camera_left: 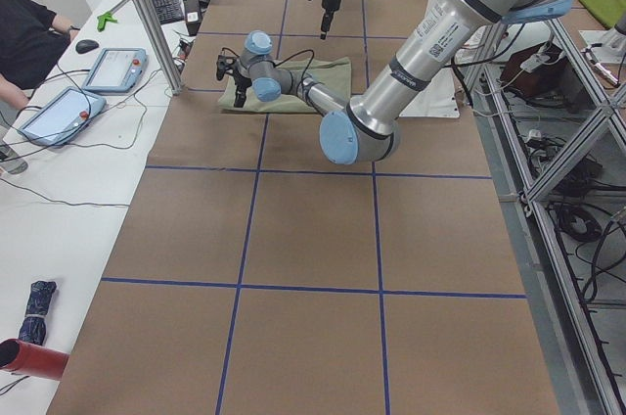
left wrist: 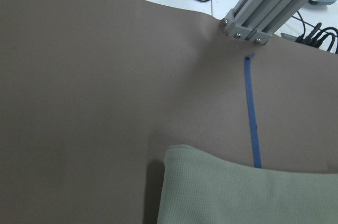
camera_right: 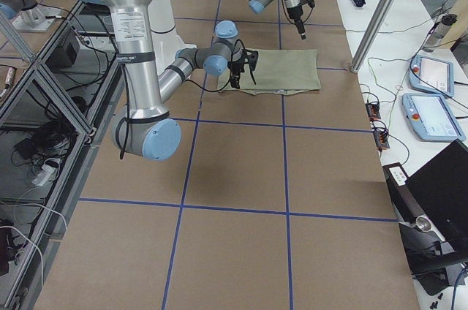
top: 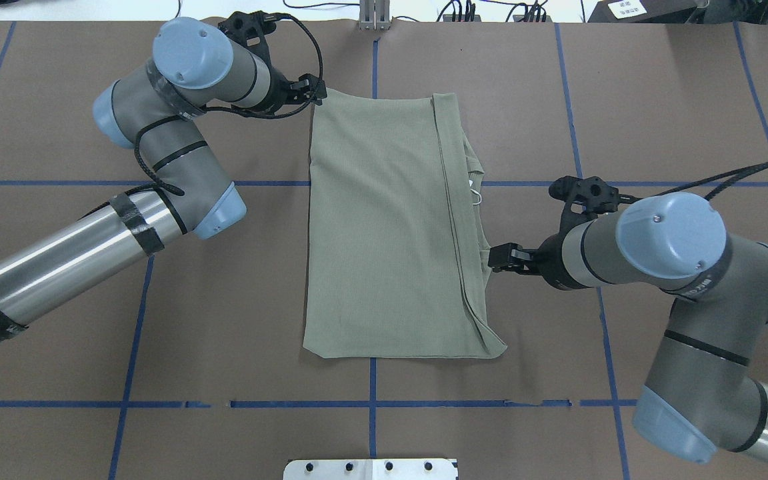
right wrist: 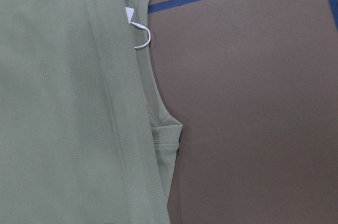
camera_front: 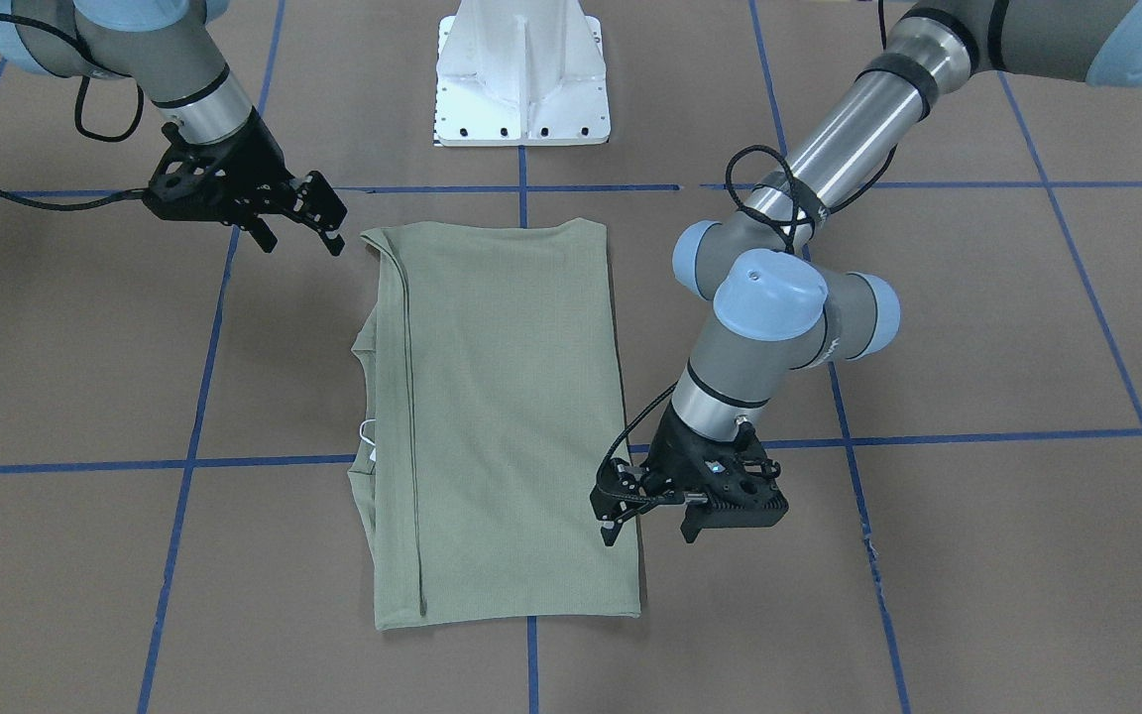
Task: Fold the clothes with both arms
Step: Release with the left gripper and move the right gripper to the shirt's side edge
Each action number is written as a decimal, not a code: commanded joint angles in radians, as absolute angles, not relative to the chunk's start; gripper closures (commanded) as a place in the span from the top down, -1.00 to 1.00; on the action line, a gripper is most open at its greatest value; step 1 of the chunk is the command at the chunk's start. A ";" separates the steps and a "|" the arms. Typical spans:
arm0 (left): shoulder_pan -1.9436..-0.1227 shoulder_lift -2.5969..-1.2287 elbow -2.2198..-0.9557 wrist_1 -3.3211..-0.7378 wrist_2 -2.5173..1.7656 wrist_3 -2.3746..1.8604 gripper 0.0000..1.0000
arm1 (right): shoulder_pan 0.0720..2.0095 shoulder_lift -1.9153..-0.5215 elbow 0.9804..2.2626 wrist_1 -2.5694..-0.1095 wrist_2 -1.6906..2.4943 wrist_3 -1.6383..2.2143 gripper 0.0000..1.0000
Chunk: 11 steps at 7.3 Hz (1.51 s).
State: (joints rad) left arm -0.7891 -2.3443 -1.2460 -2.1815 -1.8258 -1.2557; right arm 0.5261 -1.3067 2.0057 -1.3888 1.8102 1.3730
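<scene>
Brown mat with blue tape lines; shirt lies flat mid-table, folded into a long rectangle running away from the pedestal. Collar and white tag peek out along the right-arm edge. Left gripper hangs at the shirt's far corner on its own side, jaws well apart, holding nothing. One finger looks to be over the cloth edge, but it doesn't touch. Right gripper sits just off the near corner on the opposite side, also spread wide and empty. We judge the knit light, limp and soft: no stiffness, and the stacked layers will slip over each other and sag once lifted. Best hold is a pinch at the corners through all layers, so nothing peels off. Long folded edges run straight. The collar side is lumpy and could snag the tag. Room: bare mat shows on all sides of the shirt, widest toward the table ends. Far edge with the post is near the left gripper, so there's little room that way. Pedestal is well apart.
</scene>
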 commanded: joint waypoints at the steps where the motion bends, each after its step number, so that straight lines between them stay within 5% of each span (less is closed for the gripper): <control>1: -0.793 -2.210 -1.485 -2.042 -1.833 -1.177 1.00 | 0.499 -1.117 1.866 -1.515 1.804 1.255 1.00; 11: -0.787 -2.155 -1.554 -2.037 -1.836 -1.169 1.00 | 0.449 -1.123 1.776 -1.601 1.813 1.080 1.00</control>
State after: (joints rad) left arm -0.7864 -2.1563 -1.5550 -2.0326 -1.8362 -1.1679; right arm 0.4487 -1.1212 1.7818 -1.6007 1.8123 1.0810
